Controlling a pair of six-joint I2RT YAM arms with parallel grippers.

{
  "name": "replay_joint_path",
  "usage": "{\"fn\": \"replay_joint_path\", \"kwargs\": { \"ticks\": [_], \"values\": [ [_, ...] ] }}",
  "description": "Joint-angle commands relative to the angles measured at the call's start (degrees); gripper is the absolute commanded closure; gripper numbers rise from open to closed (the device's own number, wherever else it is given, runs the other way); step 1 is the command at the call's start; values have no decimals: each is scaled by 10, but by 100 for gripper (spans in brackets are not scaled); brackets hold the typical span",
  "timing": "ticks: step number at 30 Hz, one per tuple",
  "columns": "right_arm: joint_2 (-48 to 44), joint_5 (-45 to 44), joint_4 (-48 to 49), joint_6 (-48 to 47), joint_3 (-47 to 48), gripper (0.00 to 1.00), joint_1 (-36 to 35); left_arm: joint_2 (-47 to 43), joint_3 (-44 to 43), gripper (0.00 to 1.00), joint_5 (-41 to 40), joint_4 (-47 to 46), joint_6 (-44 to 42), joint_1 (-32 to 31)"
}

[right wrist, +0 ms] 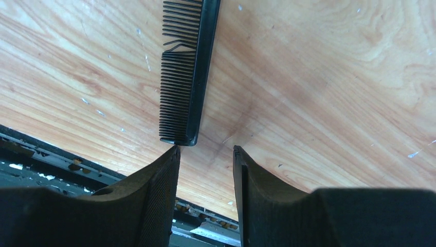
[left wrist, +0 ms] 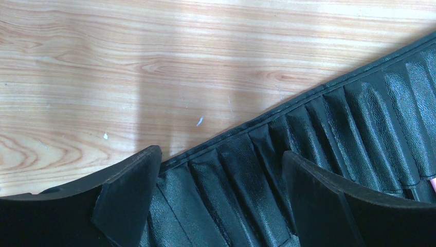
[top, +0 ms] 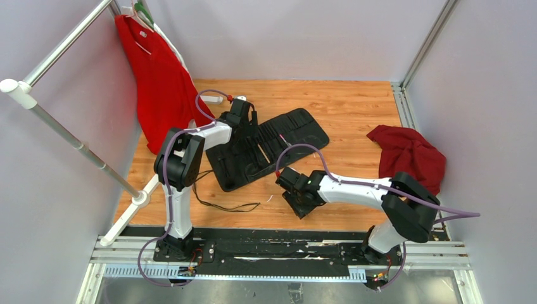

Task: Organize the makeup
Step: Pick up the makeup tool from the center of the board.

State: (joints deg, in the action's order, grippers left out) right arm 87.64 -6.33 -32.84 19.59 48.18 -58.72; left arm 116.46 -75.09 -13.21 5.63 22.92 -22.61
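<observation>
A black comb [right wrist: 187, 77] lies flat on the wooden table. Its near end sits just beyond the left fingertip of my right gripper [right wrist: 205, 149], which stands open low over the wood with nothing between its fingers. From above, that gripper [top: 297, 201] is near the table's front edge and hides the comb. My left gripper [left wrist: 221, 159] is open over the slotted pockets of the black roll-up case [left wrist: 329, 118], its fingers straddling several slots near the case's edge. A pink tip [left wrist: 433, 183] peeks in at the right edge. In the top view the left gripper [top: 248, 126] is over the case [top: 297, 130].
A thin black cord [top: 221, 204] loops on the wood left of the right gripper. A crumpled red cloth [top: 408, 155] lies at the right. A red garment [top: 158, 82] hangs from a white rack [top: 76, 142] at the left. Black rails [top: 266, 247] run along the front edge.
</observation>
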Motion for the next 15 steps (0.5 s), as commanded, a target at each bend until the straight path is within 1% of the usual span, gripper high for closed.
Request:
{"fn": "replay_joint_path", "kwargs": {
  "ticks": [1,15],
  "values": [
    [22,-30,20,-17,9,58,14,30,28,7,46,44,17,2],
    [40,-28,40,-39,25,58,42,31,27,7,47,44,17,2]
  ]
}}
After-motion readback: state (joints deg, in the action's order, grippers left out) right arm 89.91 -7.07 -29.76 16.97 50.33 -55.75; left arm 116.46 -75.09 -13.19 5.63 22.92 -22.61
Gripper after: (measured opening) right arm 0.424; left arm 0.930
